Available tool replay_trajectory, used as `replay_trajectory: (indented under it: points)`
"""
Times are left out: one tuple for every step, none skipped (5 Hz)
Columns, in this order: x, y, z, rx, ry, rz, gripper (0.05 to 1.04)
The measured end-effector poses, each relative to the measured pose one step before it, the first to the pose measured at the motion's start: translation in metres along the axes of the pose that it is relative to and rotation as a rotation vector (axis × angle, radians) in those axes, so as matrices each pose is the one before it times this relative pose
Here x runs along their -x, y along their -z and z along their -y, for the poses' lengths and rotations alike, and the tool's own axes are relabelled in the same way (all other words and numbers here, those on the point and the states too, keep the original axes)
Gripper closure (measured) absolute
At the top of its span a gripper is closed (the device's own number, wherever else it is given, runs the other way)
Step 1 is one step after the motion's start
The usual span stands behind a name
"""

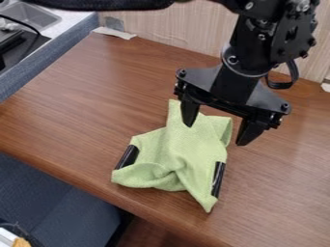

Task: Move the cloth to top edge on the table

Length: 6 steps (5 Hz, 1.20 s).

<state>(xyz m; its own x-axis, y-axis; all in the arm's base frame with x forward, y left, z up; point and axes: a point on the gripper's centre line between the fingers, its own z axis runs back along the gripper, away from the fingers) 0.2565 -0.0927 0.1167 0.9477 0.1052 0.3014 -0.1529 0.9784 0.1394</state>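
The black gripper [214, 136] hangs over the upper part of the cloth, its two fingers spread wide apart with nothing held between them. Below it the light green cloth [184, 152] lies crumpled on the brown wooden table [84, 101], close to the front edge. One finger overlaps the cloth's upper part in the view, and the other is just right of the cloth. Two black pieces, one at the left side [127, 157] and one at the right side [218, 178], stick out from under or beside the cloth.
A light wood panel [174, 29] stands along the table's back edge. At the upper left are a metal sink [35, 17] and a black stove part. A blue-grey surface lies below the front edge at the lower left.
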Motion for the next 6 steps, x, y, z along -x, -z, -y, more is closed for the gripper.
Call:
replay_trajectory:
  points:
    - [0.00267, 0.00614, 0.00146, -0.009, 0.007, -0.0218, 0.083]
    - [-0.01118, 0.01266, -0.00693, -0.0061, -0.0377, -0.0313, 0.083]
    - [-0.01477, 0.01432, 0.00304, -0.0088, -0.0034, -0.0209, 0.083]
    - [-0.00457, 0.01706, -0.00727, 0.0039, -0.0361, -0.0443, 0.083]
    - [0.00352, 0.0176, -0.01116, 0.0255, -0.046, -0.0679, 0.083]
    - [0.00167, 0.02086, -0.01055, 0.0038, -0.0304, -0.0565, 0.083]
